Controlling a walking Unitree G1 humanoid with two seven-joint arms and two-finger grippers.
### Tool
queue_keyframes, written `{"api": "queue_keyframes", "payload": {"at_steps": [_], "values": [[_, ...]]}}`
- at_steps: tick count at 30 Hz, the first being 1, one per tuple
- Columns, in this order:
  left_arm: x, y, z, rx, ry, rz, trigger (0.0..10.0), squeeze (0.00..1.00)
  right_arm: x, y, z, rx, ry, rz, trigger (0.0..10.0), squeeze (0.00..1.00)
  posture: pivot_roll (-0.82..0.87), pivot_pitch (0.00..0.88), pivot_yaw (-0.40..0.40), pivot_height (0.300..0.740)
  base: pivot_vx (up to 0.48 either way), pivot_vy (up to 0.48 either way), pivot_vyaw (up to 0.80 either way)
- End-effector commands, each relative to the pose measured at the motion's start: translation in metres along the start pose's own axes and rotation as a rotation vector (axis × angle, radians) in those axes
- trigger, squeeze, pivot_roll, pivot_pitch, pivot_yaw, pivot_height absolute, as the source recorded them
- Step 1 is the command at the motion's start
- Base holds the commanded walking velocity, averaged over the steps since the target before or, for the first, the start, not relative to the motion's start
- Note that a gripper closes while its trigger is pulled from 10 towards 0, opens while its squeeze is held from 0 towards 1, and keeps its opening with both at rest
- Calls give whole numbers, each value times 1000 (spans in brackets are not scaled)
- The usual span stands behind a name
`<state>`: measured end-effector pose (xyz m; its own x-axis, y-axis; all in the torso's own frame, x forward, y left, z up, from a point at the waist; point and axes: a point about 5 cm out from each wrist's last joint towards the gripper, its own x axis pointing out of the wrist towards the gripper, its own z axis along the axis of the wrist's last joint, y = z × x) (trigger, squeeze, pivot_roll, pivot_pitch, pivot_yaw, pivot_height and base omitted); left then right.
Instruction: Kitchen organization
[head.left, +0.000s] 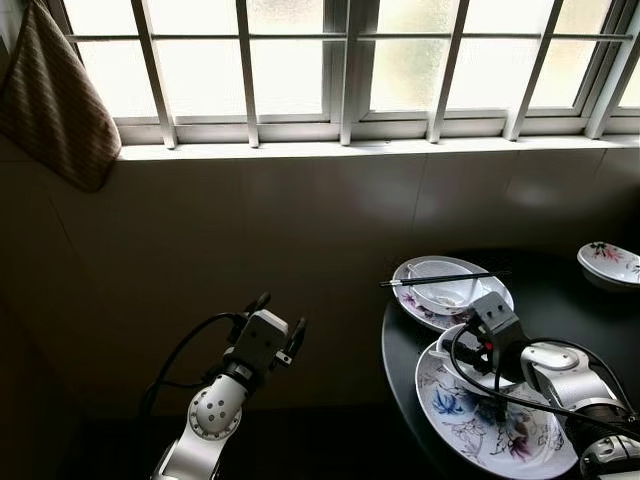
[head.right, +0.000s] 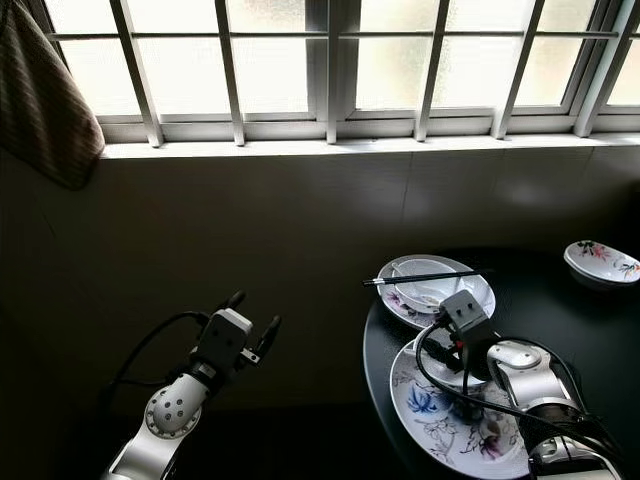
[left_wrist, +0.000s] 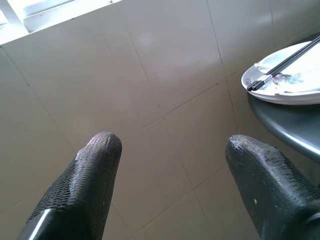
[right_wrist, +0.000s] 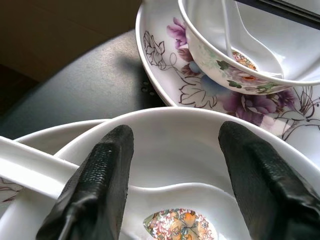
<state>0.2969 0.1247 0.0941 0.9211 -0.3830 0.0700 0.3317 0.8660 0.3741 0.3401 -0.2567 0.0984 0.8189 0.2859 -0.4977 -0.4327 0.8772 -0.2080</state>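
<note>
Grippers at a round black table (head.left: 560, 300) under the window, both with fingers apart.

I see the right gripper (right_wrist: 172, 165) released and hovering above a white bowl (right_wrist: 175, 135) with a white spoon (right_wrist: 30, 172) lying in it; this bowl sits on the near floral plate (head.left: 470, 425) at the table's left edge. Just beyond, the far floral plate (head.left: 420, 305) carries a second bowl (head.left: 445, 285) with black chopsticks (head.left: 440, 279) laid across it. A small floral dish (head.left: 610, 262) sits far right. I see the left gripper (left_wrist: 170, 175) released, raised off to the left of the table, facing the tiled wall (left_wrist: 165, 65). A striped cloth (head.left: 55, 100) hangs far left by the window.
</note>
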Motion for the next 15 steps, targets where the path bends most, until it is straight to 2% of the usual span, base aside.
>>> {"api": "queue_keyframes", "payload": {"at_steps": [1, 4, 10, 15], "values": [[0, 4, 3, 13, -16, 14, 10000, 0, -3, -11, 12, 8, -52, -36, 10000, 0, -98, 0, -28, 740, 0, 0, 0], [1, 3, 4, 13, -18, 9, 10000, 0, -6, -16, 24, 37, -116, -44, 10000, 0, -101, 0, -25, 740, 0, 0, 0], [1, 2, 4, 12, -20, 6, 10000, 0, -14, -10, 37, 25, -221, 56, 10000, 0, -108, 0, -19, 740, 0, 0, 0], [2, 2, 4, 12, -19, 0, 10000, 0, -25, -6, 22, -55, -176, 173, 10000, 0, -112, 0, -16, 740, 0, 0, 0]]}}
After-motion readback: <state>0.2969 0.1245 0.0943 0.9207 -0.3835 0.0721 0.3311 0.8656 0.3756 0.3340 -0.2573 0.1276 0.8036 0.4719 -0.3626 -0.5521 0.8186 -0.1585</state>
